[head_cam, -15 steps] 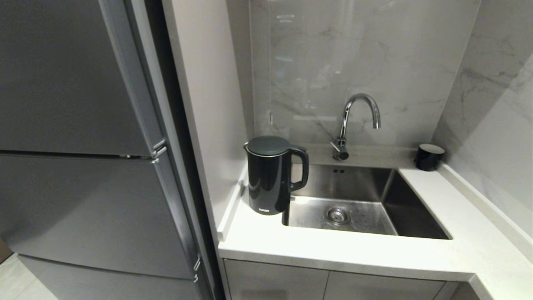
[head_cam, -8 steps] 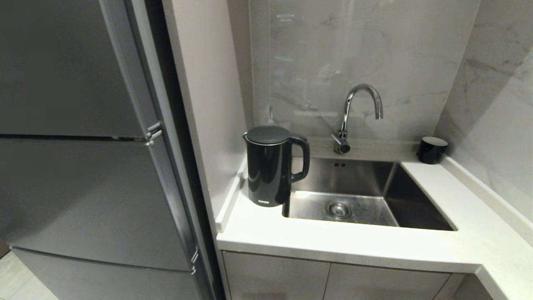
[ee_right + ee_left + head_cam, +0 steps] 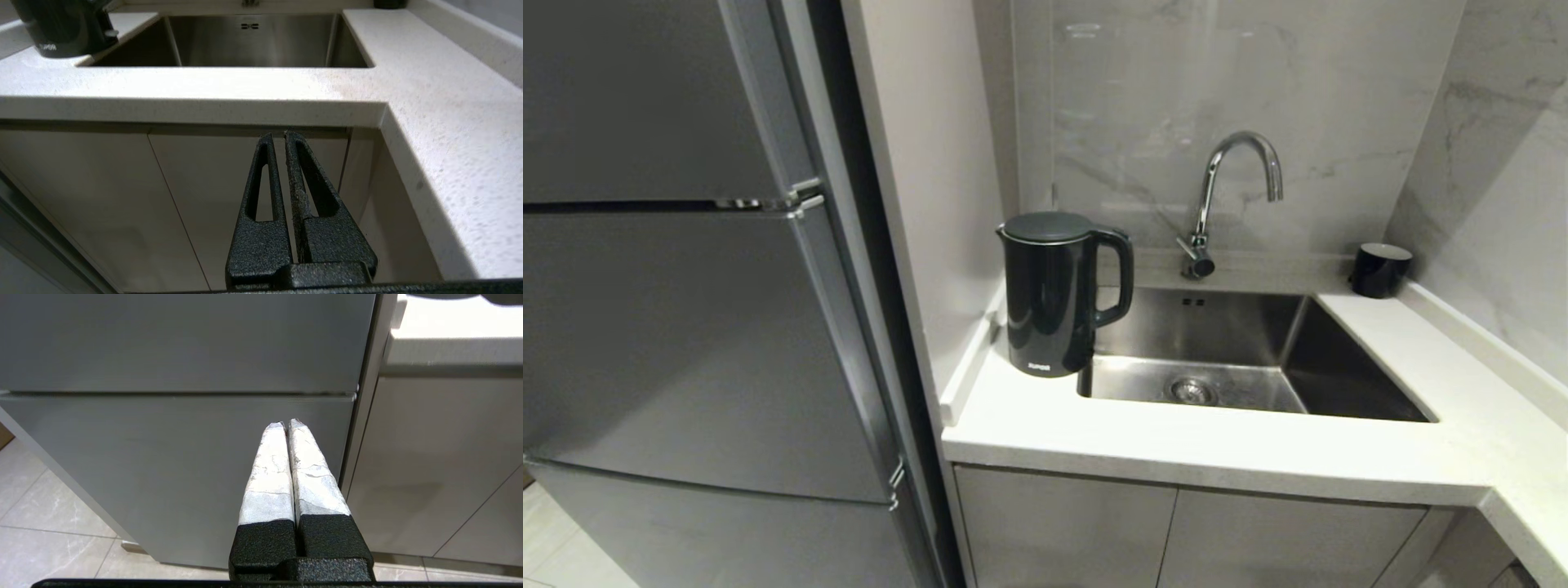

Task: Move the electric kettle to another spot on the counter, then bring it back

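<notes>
Electric kettle (image 3: 1049, 294) stands upright on the table (image 3: 1176, 441), handle toward 3 o'clock. Right gripper (image 3: 280, 134) and left gripper (image 3: 286, 424), both pressed together, sit above table level; right is nearer.

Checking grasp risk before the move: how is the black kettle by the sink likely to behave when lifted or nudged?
The electric kettle is tall and narrow-footed, so a high sideways push may tip it, perhaps towards the sink. Its glossy body looks slippery; the loop handle seems safer. Fill level is hidden.
</notes>
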Motion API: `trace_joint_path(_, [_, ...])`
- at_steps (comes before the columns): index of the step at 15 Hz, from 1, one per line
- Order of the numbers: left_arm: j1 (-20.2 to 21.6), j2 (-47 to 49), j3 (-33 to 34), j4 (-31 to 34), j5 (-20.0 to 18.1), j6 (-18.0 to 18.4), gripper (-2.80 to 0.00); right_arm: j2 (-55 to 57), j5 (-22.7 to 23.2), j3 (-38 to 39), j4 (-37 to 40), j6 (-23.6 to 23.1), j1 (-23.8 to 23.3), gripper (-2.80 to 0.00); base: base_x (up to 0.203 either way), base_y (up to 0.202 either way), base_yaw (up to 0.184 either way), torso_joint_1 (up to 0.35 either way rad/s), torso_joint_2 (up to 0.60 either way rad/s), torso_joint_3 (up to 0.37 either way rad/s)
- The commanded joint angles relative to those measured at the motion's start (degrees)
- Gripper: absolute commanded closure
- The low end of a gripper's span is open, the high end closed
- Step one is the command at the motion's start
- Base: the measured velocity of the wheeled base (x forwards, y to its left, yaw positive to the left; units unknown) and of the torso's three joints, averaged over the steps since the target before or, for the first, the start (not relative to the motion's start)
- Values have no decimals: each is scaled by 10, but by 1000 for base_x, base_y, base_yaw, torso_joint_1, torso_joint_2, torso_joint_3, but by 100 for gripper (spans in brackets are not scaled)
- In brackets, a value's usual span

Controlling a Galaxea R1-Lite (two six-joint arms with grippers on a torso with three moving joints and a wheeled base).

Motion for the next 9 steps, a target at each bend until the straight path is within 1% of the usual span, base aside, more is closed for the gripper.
trace_joint_path(1, [0, 1, 0, 1, -1, 0, 0, 0, 0, 0, 0, 0, 0, 0, 0, 0, 0, -165, 544, 365])
trace_joint_path(5, [0, 1, 0, 1, 0, 1, 0, 1, 0, 0, 0, 0, 0, 0, 0, 0, 0, -146, 532, 379])
trace_joint_path(9, [0, 1, 0, 1, 0, 1, 0, 1, 0, 0, 0, 0, 0, 0, 0, 0, 0, -107, 497, 388])
